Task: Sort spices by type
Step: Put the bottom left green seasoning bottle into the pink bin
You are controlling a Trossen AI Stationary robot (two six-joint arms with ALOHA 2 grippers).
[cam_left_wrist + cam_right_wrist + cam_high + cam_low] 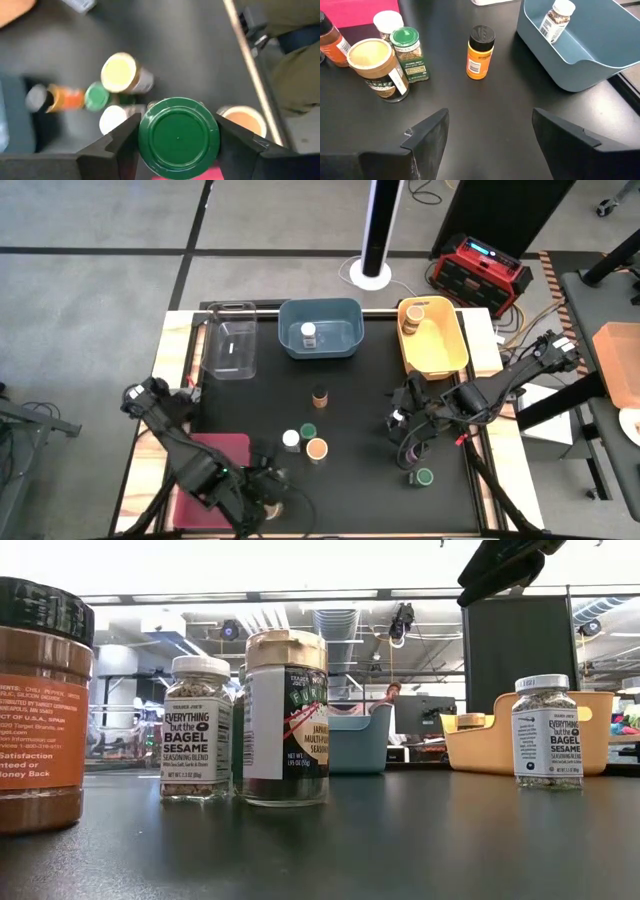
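My left gripper (178, 150) at the table's near left is shut on a green-lidded spice jar (178, 136), by the red bin's right edge. White-lidded (290, 438), green-lidded (308, 430) and tan-lidded (317, 448) jars stand together mid-table. A dark-lidded orange jar (320, 395) stands farther back. Another green-lidded jar (423, 477) stands near the right front. My right gripper (490, 135) hovers open over the mat's right part with nothing between its fingers. One jar (309, 335) stands in the blue bin, one (413, 313) stands in the yellow bin. My left gripper pinches the green-lidded jar between its two fingers (117, 145), one on each side at the lid's rim (141, 136). The fingers slant down from above. The jar is lifted clear of the table, its lid top facing the wrist camera; its body is hidden beneath the lid.
A clear bin (230, 340), blue bin (345, 315) and yellow bin (450, 355) line the far edge. The red bin (222, 450) sits at the near left. A tall brown jar (40, 700) stands close to the low camera. A tan-lidded jar (243, 120) stands beside the left gripper.
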